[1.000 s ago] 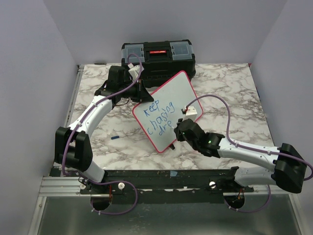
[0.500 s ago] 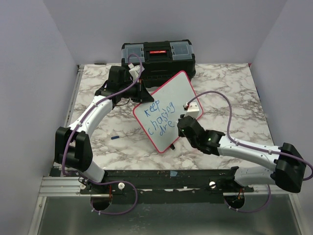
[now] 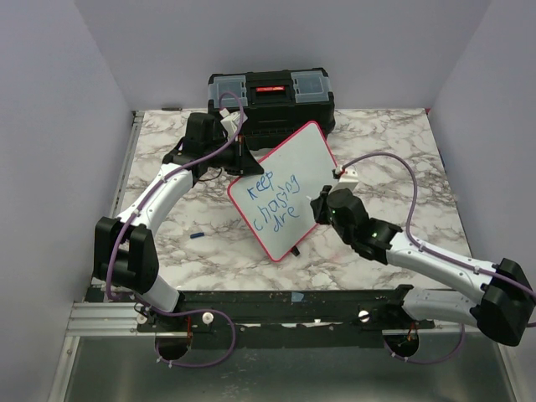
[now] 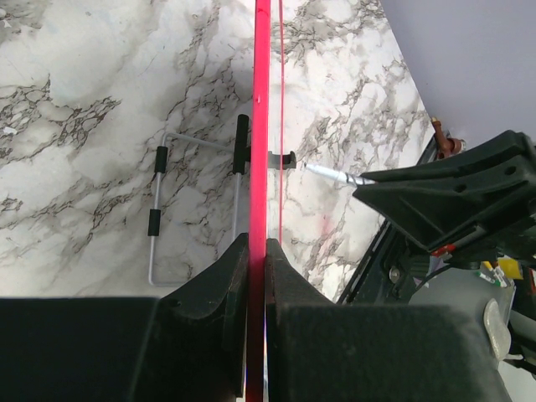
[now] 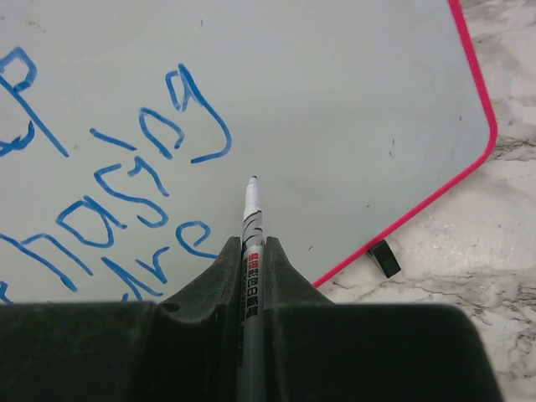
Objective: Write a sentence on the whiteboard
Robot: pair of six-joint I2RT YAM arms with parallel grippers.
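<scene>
The whiteboard [image 3: 289, 172], white with a thin red rim, stands tilted at mid-table. Blue writing [image 3: 270, 203] on it reads "keep chasing dre" in three slanted lines. My left gripper [image 3: 240, 159] is shut on the board's upper left edge; in the left wrist view the red rim [image 4: 260, 126] runs between the fingers of that gripper [image 4: 257, 244]. My right gripper [image 3: 319, 206] is shut on a grey marker [image 5: 250, 219]. In the right wrist view that gripper [image 5: 251, 244] points the marker tip at the board [image 5: 352, 92], just right of the "dre" [image 5: 159, 260]. I cannot tell if it touches.
A black toolbox [image 3: 270, 96] with clear lid compartments stands behind the board. A small blue cap [image 3: 197, 236] lies on the marble table [image 3: 385, 151] to the left. A wire stand [image 4: 157, 197] and a black foot [image 5: 384, 258] sit at the board's lower edge.
My right arm has swung right and away from me, carrying the marker from the "e" at the end of "dre" to just right of "dre". The left gripper and the board have not moved.
</scene>
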